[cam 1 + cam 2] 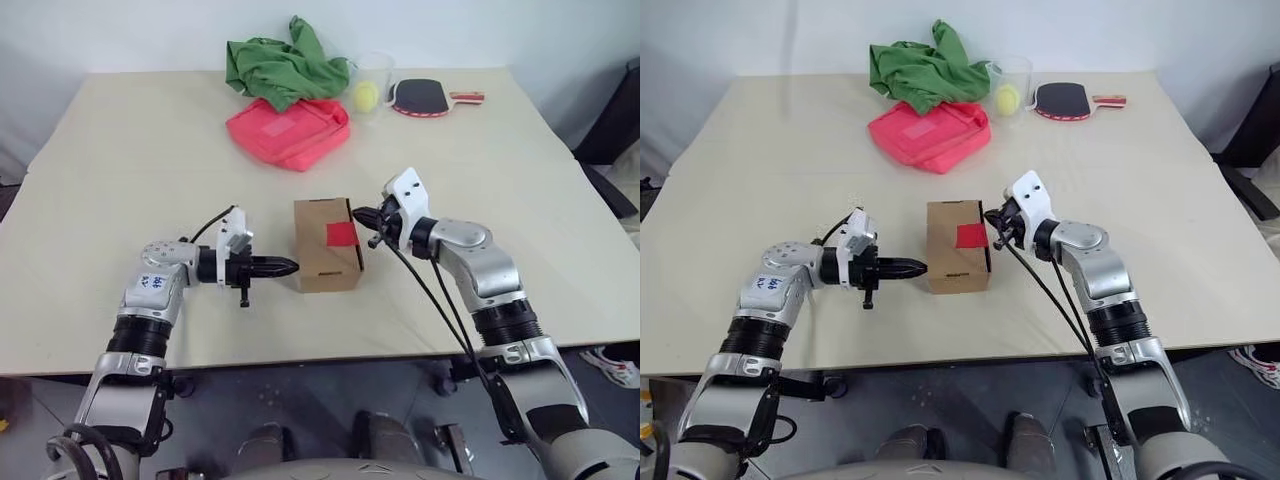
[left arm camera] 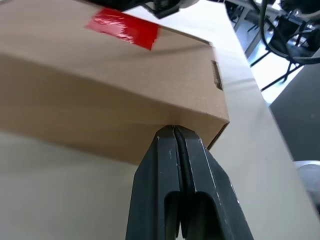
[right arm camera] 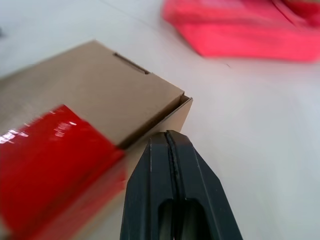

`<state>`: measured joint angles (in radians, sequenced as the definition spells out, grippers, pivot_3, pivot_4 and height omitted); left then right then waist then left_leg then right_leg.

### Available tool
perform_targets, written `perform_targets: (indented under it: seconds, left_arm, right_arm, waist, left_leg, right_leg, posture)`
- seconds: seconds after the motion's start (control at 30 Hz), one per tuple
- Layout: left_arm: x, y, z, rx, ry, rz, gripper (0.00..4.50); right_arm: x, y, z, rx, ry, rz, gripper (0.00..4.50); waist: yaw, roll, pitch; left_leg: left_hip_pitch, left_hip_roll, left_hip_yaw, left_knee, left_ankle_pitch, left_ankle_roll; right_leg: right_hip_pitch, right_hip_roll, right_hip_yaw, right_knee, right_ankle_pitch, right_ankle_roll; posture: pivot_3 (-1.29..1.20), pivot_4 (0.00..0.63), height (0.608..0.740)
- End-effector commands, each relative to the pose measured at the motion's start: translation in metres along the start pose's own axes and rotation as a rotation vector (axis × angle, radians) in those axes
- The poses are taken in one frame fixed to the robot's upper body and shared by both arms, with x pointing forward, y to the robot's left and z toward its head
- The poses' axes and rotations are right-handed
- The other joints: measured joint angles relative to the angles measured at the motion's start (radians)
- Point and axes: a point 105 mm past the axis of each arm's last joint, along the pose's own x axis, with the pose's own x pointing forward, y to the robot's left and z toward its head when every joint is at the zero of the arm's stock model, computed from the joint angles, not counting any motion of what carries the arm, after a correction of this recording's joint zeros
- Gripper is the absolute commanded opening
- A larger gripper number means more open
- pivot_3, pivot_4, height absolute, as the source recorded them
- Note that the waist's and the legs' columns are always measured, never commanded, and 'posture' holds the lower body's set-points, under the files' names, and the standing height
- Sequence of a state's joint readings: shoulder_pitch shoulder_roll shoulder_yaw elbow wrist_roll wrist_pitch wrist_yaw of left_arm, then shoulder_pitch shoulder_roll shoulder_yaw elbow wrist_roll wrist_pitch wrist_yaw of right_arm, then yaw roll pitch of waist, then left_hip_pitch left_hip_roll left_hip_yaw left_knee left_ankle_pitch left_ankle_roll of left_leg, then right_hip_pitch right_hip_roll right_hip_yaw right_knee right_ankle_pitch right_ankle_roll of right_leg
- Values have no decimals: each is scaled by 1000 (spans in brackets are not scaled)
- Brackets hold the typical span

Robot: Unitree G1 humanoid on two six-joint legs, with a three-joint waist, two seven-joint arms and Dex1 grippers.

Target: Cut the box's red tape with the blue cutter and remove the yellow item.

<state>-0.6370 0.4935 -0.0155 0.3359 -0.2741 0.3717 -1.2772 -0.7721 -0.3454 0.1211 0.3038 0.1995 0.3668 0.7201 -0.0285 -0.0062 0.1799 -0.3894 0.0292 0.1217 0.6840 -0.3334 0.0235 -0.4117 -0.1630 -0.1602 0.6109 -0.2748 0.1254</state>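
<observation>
The box (image 1: 327, 244) is flanked by both empty, pressed-together grippers; the red tape (image 1: 342, 234) is not yet cut.

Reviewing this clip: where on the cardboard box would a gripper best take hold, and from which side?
Judging by its pose, grip the box across its two long side walls, coming from above near the untaped end. It lies flat, the red tape wraps its right edge, and both shut grippers, left gripper and right gripper, flank it.

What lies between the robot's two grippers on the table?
The box, with the red tape on its top, sits between the left gripper and right gripper, seen in the eye views.
</observation>
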Motion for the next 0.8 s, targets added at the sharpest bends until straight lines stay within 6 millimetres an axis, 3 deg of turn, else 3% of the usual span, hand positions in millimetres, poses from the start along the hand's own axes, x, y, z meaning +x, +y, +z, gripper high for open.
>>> perform_targets:
  seconds: [0.03,0.2,0.33,0.47,0.6,0.8]
  left_arm:
    - [4,-11,10,24,-17,-24,33]
    - [9,-18,8,13,-18,-11,33]
    - [5,-17,16,50,-50,28,33]
    - [-14,-9,31,70,-78,110,33]
    - [-50,2,57,81,-133,236,33]
    - [-78,27,75,117,-189,383,33]
  right_arm:
    - [6,9,17,-39,-75,64,0]
    - [20,18,20,-57,-102,113,0]
    - [19,6,33,-128,-132,73,0]
    - [2,-6,51,-185,-155,38,0]
    - [-33,-12,62,-240,-134,-11,0]
    - [-68,4,50,-213,-32,-30,0]
  waist:
    - [-1,0,0]
    - [-3,0,0]
    - [-2,0,0]
    - [0,0,0]
    - [1,0,0]
    - [5,0,0]
  left_leg:
    - [0,0,0,0,0,0]
    - [0,0,-1,0,0,0]
    - [1,0,-1,0,0,0]
    - [0,0,-2,0,0,0]
    - [0,1,-4,0,0,0]
    - [1,0,-4,0,0,-1]
  right_leg:
    - [0,0,0,0,0,0]
    - [0,0,1,0,0,0]
    - [0,0,1,0,0,0]
    - [0,0,1,0,0,0]
    - [0,0,0,0,0,0]
    - [0,0,1,0,0,0]
  posture:
    - [0,150,740]
    - [0,150,740]
    - [0,150,740]
    - [0,150,740]
    - [0,150,740]
    - [0,150,740]
